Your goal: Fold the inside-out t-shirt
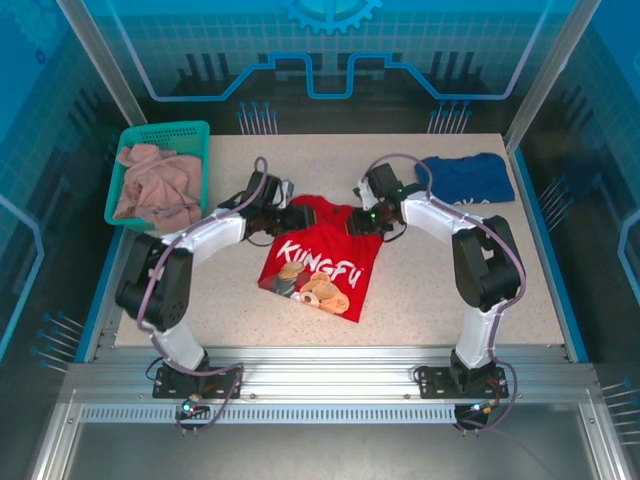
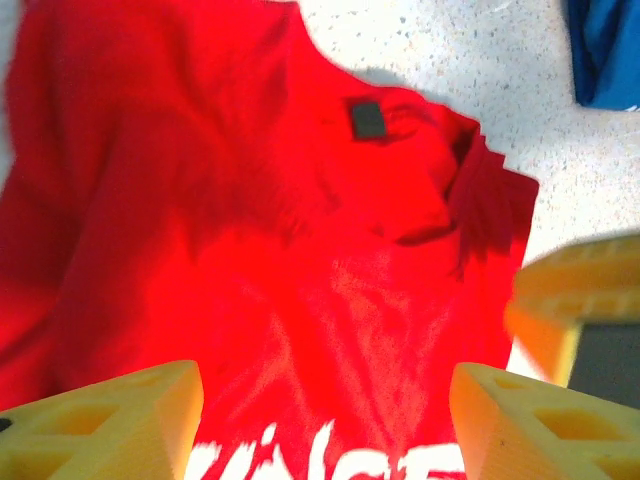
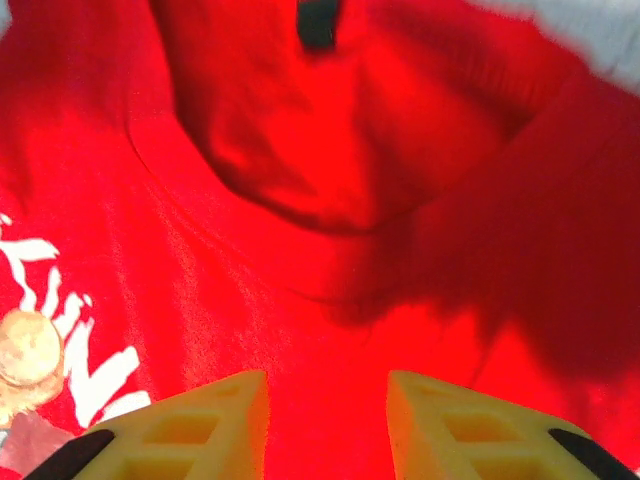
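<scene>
Yellow-fingered, my left gripper [image 2: 325, 400] gapes wide and my right gripper [image 3: 328, 400] stands narrowly parted, both empty over the collar end of the t-shirt [image 1: 322, 258] on the table [image 1: 450, 290], so I'd pinch matching shoulders evenly.

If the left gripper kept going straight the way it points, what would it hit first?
Most likely the red t-shirt, just below its dark label; the left gripper points onto the cloth, though depth is unclear.
</scene>
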Controlling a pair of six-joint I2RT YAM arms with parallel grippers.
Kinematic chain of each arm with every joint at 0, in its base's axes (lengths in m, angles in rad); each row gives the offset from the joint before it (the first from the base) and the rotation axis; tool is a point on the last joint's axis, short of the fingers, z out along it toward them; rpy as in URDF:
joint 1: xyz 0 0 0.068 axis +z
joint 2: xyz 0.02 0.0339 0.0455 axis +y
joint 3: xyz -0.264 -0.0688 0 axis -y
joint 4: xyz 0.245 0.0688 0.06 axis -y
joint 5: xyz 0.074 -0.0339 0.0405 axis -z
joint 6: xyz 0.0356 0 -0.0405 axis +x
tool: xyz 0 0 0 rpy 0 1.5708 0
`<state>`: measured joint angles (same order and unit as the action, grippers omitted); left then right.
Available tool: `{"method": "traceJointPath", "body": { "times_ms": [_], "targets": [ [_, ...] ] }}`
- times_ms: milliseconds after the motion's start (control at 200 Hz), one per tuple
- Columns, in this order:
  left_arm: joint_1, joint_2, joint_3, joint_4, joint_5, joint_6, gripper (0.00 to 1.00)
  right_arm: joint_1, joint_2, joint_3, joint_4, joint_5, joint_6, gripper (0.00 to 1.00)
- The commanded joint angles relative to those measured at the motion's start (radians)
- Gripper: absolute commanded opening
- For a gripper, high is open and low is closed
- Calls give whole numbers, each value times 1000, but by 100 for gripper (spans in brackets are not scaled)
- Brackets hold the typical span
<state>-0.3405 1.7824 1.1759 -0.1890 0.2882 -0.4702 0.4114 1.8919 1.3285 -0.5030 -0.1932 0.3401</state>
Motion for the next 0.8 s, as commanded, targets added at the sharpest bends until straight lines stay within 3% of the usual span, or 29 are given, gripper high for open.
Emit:
{"method": "traceJointPath", "body": {
  "times_ms": [0,135,265,355,590,795],
  "targets": [
    [5,126,121,-53,25,33,67,-19,30,-23,42,-41,86,35],
    [35,221,192,-121,-38,44,66,-43,101,7,0,-17,103,33],
    [65,258,177,-143,-111,57,66,-58,174,76,-64,15,88,31],
    [69,259,136,-132,-102,66,66,-64,211,135,-117,56,57,31],
    [49,95,-81,1,-38,-36,67,-80,245,290,-195,64,-70,34],
    [73,-36,-61,14,-127,25,72,-99,131,255,-122,39,-140,45]
  ]
}}
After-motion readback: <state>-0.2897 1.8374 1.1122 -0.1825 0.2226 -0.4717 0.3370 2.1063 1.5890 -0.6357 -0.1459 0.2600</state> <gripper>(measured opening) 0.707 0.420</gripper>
